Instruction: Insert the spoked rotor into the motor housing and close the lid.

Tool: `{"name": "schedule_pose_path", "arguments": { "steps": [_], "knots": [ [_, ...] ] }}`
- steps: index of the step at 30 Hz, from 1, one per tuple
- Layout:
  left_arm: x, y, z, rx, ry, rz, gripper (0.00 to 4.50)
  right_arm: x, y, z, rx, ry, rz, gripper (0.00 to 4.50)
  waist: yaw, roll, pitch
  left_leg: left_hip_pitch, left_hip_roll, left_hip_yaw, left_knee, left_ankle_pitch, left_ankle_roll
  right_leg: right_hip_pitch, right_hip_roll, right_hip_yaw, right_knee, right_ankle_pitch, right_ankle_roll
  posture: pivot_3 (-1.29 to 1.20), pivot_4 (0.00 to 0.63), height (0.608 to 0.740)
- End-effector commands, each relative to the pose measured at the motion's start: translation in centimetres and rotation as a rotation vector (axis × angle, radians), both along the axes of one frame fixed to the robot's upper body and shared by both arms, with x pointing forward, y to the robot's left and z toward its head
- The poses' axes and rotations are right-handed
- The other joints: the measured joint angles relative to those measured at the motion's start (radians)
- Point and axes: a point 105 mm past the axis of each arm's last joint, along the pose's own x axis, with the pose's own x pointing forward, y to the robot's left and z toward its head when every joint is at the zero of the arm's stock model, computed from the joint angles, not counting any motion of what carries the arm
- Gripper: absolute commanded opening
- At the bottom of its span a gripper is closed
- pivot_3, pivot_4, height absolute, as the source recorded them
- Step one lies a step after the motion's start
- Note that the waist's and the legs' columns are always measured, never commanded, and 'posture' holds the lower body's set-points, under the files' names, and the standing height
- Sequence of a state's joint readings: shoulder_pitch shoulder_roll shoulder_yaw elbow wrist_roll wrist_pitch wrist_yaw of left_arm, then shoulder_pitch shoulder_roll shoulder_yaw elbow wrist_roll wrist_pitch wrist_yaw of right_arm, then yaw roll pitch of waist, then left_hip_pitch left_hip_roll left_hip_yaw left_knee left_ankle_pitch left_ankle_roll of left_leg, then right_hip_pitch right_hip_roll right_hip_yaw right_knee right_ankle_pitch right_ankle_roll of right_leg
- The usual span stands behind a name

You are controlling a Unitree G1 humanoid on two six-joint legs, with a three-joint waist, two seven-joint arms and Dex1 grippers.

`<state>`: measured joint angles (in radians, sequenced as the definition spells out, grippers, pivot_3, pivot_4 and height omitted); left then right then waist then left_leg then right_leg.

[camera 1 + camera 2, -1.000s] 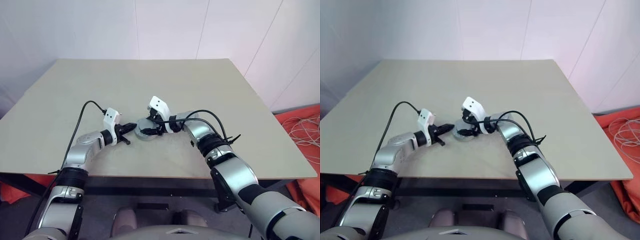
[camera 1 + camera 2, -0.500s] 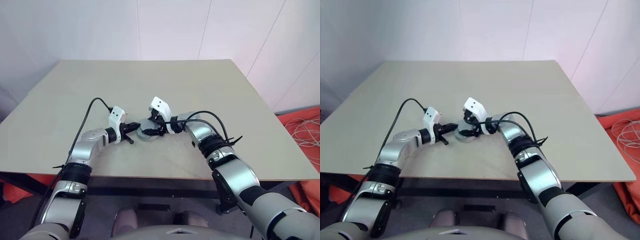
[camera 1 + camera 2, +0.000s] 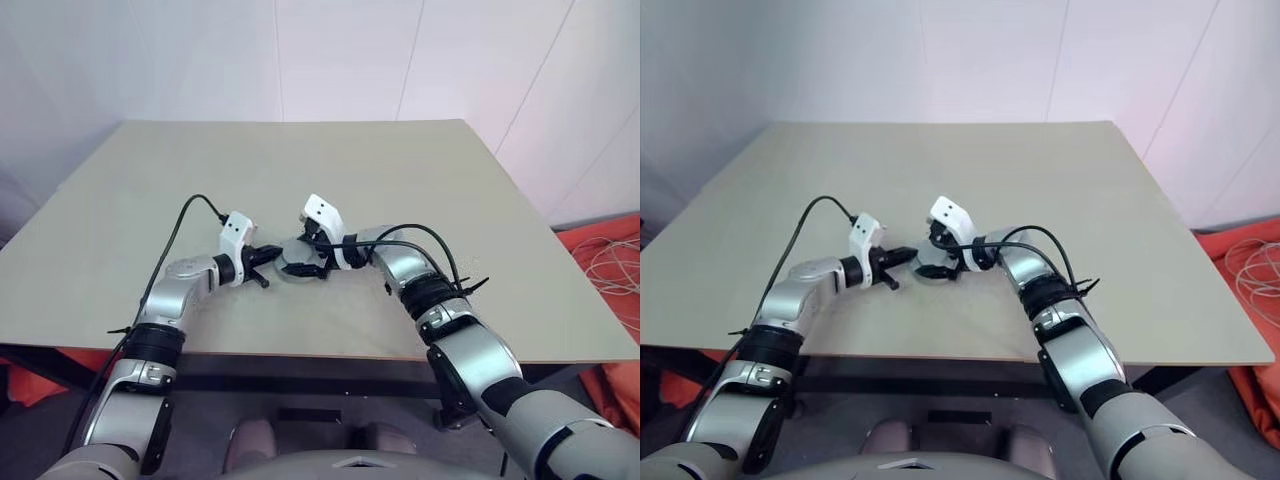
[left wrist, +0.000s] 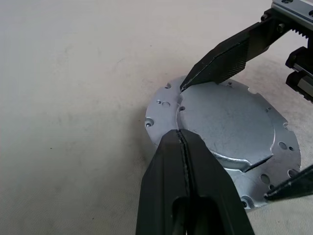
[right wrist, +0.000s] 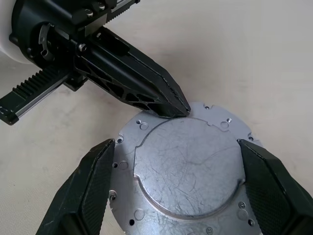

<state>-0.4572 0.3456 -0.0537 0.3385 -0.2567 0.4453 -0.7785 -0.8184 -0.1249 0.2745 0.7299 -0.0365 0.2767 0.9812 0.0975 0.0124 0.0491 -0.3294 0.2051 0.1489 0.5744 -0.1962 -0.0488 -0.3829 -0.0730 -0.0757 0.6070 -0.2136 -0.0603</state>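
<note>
Left wrist view: closed fingers at the edge of a silvery disc.

The left gripper (image 4: 182, 142) is seen with its two black fingers pressed together, tips resting at the disc's 8 o'clock edge. The silvery disc (image 4: 230, 122), with a raised centre and small rim holes, lies flat on the beige table (image 4: 73, 98). Another black finger (image 4: 230, 54) touches the raised centre's edge at 11 o'clock; a second tip shows at 4 o'clock.

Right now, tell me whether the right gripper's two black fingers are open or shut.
Open. The right gripper has its black fingers spread wide on either side of the flat silvery metal disc, not pinching it.
</note>
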Motion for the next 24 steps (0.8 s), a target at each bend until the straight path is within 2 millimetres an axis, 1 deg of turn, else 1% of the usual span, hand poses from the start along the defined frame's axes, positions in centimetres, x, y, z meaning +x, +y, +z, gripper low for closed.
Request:
{"name": "schedule_pose_path", "arguments": {
  "steps": [1,3,7,9,10,11,12,15,17,20,24],
  "knots": [
    [-0.6,-0.4,-1.4,0.026,0.057,-0.018,0.0,-0.3,-1.0,0.1,-0.019,0.002,0.009,4.48,0.002,0.0,0.0,-0.001,0.0,0.0,0.0,-0.001,0.001,0.0,0.0,0.0,0.0,0.0,0.0,0.0,0.0,0.74],
    [-0.7,-0.5,-1.4,0.025,0.056,-0.02,0.0,-0.2,-1.6,1.1,-0.001,-0.016,0.003,4.48,0.003,0.0,0.0,-0.003,-0.001,0.0,0.0,-0.001,0.002,-0.001,0.0,0.0,0.0,0.0,0.0,0.0,0.0,0.74],
    [-0.7,-0.5,-1.3,0.024,0.056,-0.025,0.0,0.3,-3.3,4.4,0.123,-0.003,-0.06,4.48,0.003,0.0,0.001,-0.005,-0.001,0.0,0.0,-0.002,0.004,-0.003,0.0,0.0,0.0,-0.001,0.001,0.0,0.0,0.74],
    [-0.7,-0.6,-1.4,0.025,0.057,-0.027,0.0,0.8,-4.4,5.5,0.202,0.051,-0.133,4.48,0.003,0.0,0.001,-0.006,-0.001,0.0,-0.001,-0.002,0.004,-0.004,0.0,0.0,0.0,-0.001,0.002,0.0,0.0,0.74],
    [-0.8,-0.6,-1.4,0.024,0.057,-0.029,0.0,1.0,-5.3,5.8,0.262,0.122,-0.191,4.48,0.003,0.0,0.001,-0.006,-0.001,0.0,-0.001,-0.002,0.004,-0.004,0.0,0.0,0.0,-0.001,0.002,0.0,0.0,0.74],
    [-0.8,-0.6,-1.4,0.027,0.057,-0.03,0.0,1.3,-6.4,5.5,0.335,0.26,-0.284,4.48,0.003,0.0,0.001,-0.006,-0.001,0.001,-0.002,-0.002,0.004,-0.004,0.0,0.0,0.0,-0.001,0.002,0.0,0.0,0.74],
    [-0.8,-0.6,-1.4,0.028,0.056,-0.032,0.0,1.3,-7.1,5.3,0.383,0.361,-0.341,4.48,0.005,0.0,0.001,-0.006,-0.001,0.001,-0.002,-0.002,0.004,-0.004,0.0,0.0,-0.001,-0.001,0.002,0.0,0.0,0.74],
    [-0.9,-0.5,-1.4,0.03,0.059,-0.034,0.0,-0.6,-8.3,3.6,0.358,0.678,-0.442,4.48,0.008,0.0,0.001,-0.006,-0.002,0.0,-0.002,-0.002,0.004,-0.004,0.0,0.0,-0.002,-0.001,0.002,0.0,0.0,0.74],
    [-0.9,-0.5,-1.4,0.03,0.06,-0.036,0.0,-1.1,-8.8,3.0,0.388,0.813,-0.503,4.48,0.008,0.001,0.001,-0.006,-0.002,0.0,-0.002,-0.002,0.003,-0.004,0.0,0.0,-0.002,-0.001,0.003,0.0,0.0,0.74],
    [-1.0,-0.5,-1.6,0.033,0.065,-0.039,0.0,-1.4,-9.3,2.2,0.432,0.938,-0.57,4.48,0.009,0.002,0.001,-0.007,-0.002,0.001,-0.005,0.0,-0.001,-0.004,0.0,0.0,-0.001,-0.002,0.003,0.0,0.0,0.74],
    [-1.1,-0.5,-1.6,0.035,0.068,-0.041,0.0,-1.5,-8.6,1.2,0.463,1.01,-0.614,4.48,0.011,0.002,0.001,-0.007,-0.002,0.001,-0.005,0.0,-0.001,-0.005,0.0,0.0,-0.002,-0.002,0.004,0.0,0.0,0.74]
  ]
}}
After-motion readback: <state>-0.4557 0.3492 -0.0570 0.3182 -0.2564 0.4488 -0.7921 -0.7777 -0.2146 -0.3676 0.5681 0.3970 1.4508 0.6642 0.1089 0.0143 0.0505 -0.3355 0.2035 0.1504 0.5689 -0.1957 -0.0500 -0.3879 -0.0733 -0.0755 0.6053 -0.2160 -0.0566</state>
